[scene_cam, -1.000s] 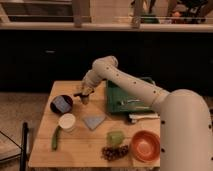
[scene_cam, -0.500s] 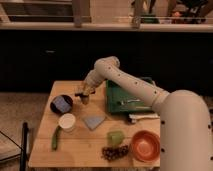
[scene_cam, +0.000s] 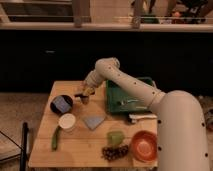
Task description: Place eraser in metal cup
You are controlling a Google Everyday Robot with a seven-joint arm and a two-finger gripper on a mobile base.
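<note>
My gripper [scene_cam: 86, 92] hangs at the end of the white arm, over the back left of the wooden table [scene_cam: 80, 150]. Right under it stands a small dull object that looks like the metal cup [scene_cam: 84, 99], mostly hidden by the gripper. The eraser does not show as a separate thing. I cannot tell whether it is in the cup.
A black bowl [scene_cam: 61, 104] sits left of the gripper, with a white cup [scene_cam: 66, 121] and a grey-blue cloth [scene_cam: 94, 121] in front. A green tray [scene_cam: 131, 95] is at the right. A green pepper [scene_cam: 55, 137], a light green piece [scene_cam: 115, 137], grapes [scene_cam: 114, 151] and an orange bowl [scene_cam: 144, 145] lie near the front.
The arm's upper joint has shifted slightly to the right. The gripper has stayed over the same spot beside the black bowl.
</note>
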